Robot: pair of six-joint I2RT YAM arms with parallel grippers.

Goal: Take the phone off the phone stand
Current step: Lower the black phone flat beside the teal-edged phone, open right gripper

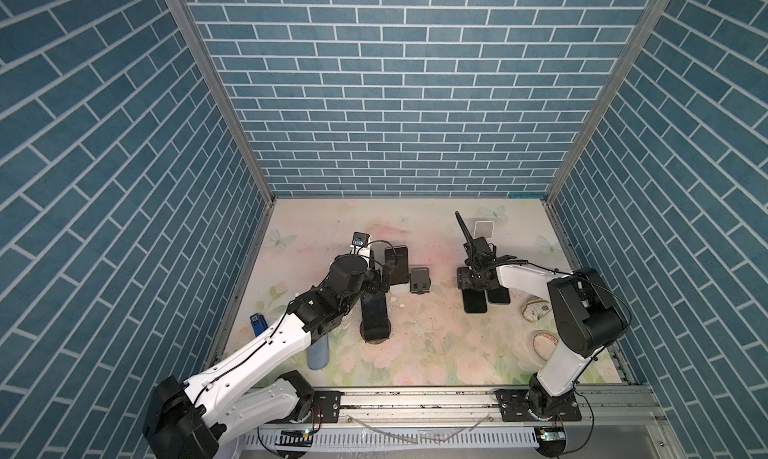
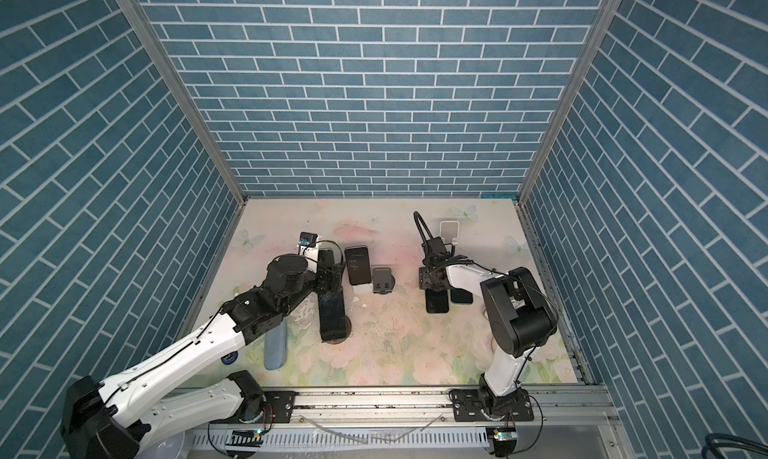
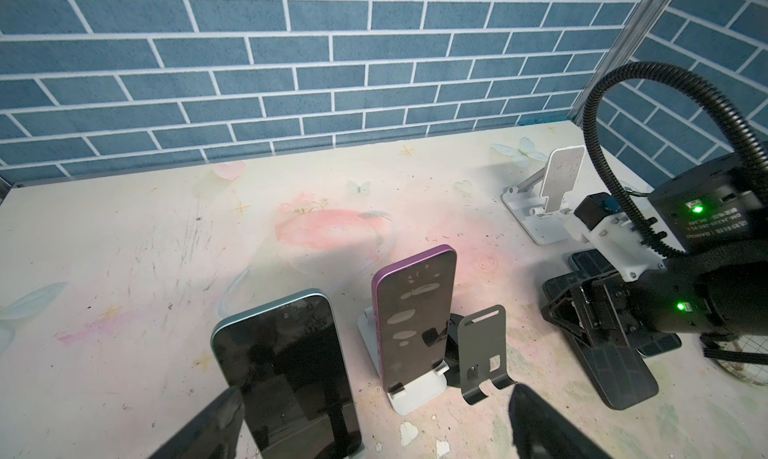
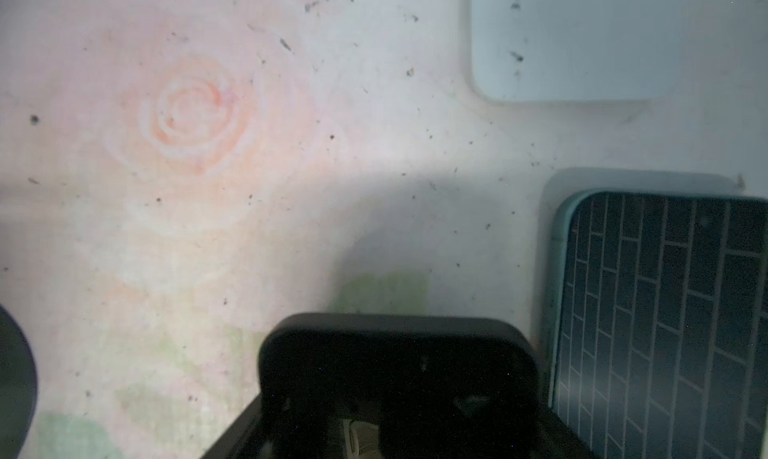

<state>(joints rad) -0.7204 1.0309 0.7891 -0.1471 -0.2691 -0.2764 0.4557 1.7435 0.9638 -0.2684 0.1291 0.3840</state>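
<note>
Teal-edged black glass phone (image 3: 286, 374) leans, probably on a hidden stand, between my spread left hand (image 3: 374, 423); closing off-centre could topple it onto the purple-edged phone (image 3: 411, 315) alongside.

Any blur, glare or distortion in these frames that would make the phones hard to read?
Right wrist view: soft and close, a shadow over the mat, brick wall mirrored in the phone lying flat. Left wrist view: sharp, pale reflections on the purple phone, wide-angle bend in the wall lines. Both top views: sharp, evenly lit, walls splayed by the lens.
</note>
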